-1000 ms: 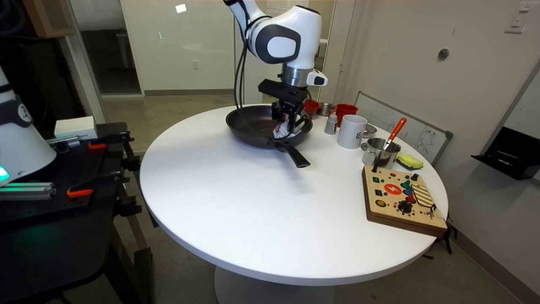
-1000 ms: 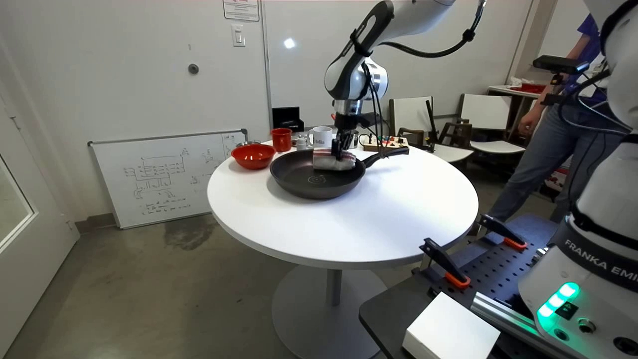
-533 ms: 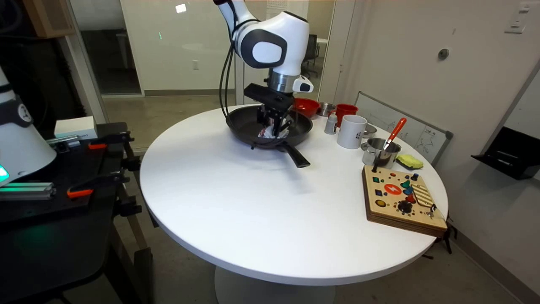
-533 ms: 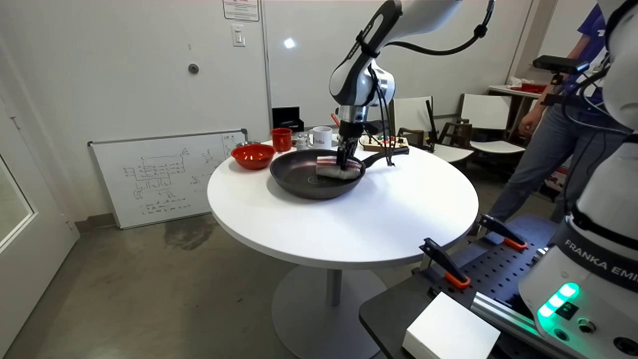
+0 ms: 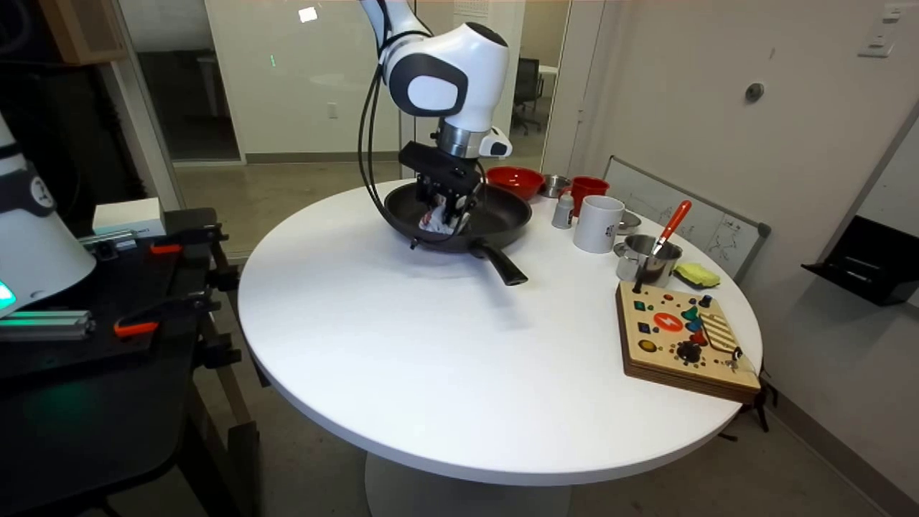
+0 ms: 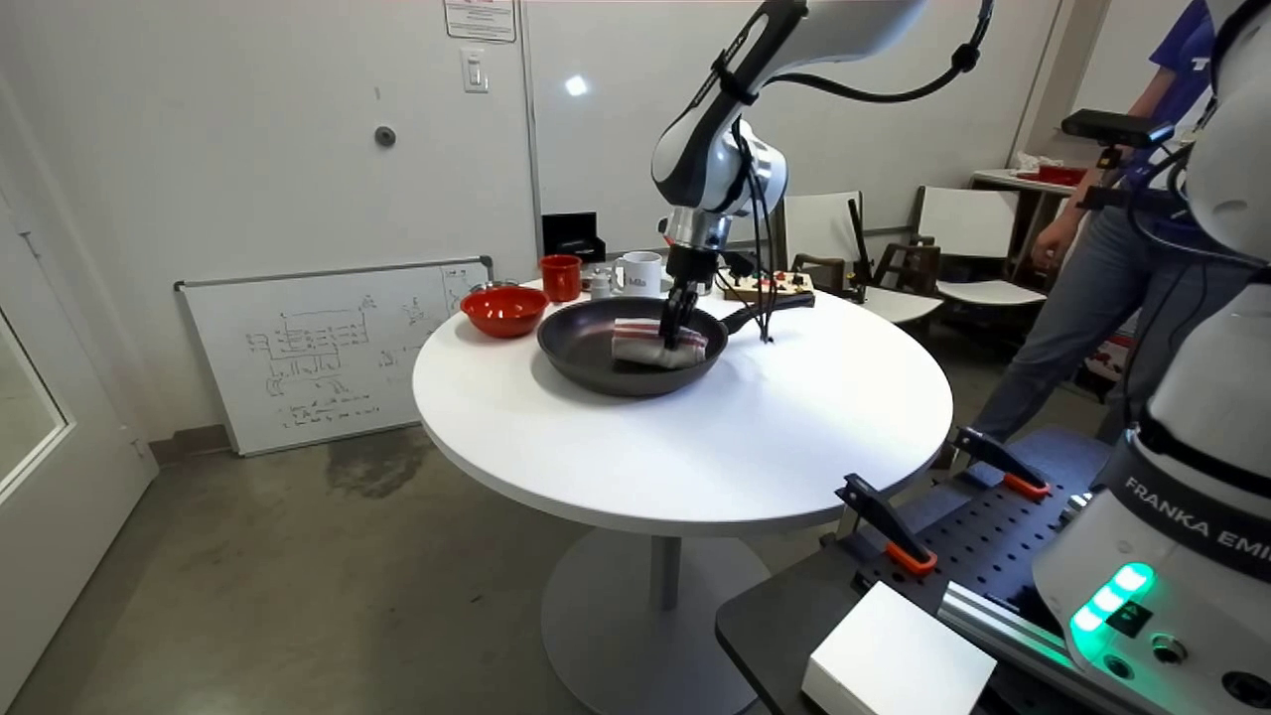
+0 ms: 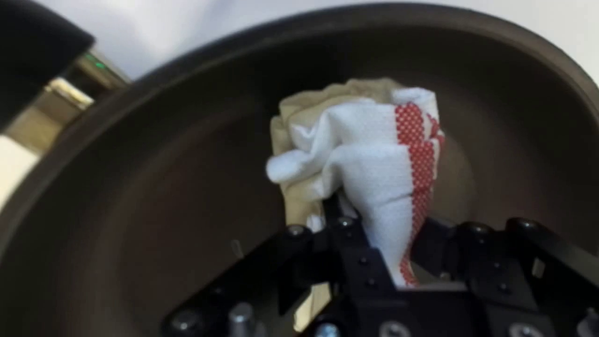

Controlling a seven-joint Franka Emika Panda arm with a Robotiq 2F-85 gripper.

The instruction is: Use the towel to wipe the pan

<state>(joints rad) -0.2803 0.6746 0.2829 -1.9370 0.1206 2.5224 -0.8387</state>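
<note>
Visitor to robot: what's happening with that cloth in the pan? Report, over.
Gripper pinching towel. Towel bunched inside pan. Red bowl close beside pan, seemingly not blocking.

We list: frying pan (image 6: pixel 586 344), one; striped towel (image 7: pixel 379 173), one; gripper (image 6: pixel 676 333), one; round table (image 5: pixel 467 359), one; red bowl (image 6: pixel 504 313), one; red mug (image 6: pixel 562 280), one; white mug (image 5: pixel 598 224), one; small grey shaker (image 5: pixel 563 212), one; red-handled utensil (image 5: pixel 675 217), one; yellow sponge (image 5: pixel 695 274), one; wooden switch board (image 5: pixel 686 339), one; leaning whiteboard (image 6: pixel 338 348), one; orange-padded clamps (image 6: pixel 876 508), two; white-backed chairs (image 6: pixel 966 220), two; person (image 6: pixel 1092 298), one.

A red bowl (image 6: pixel 504 318) sits near a red mug (image 6: pixel 561 280).
</note>
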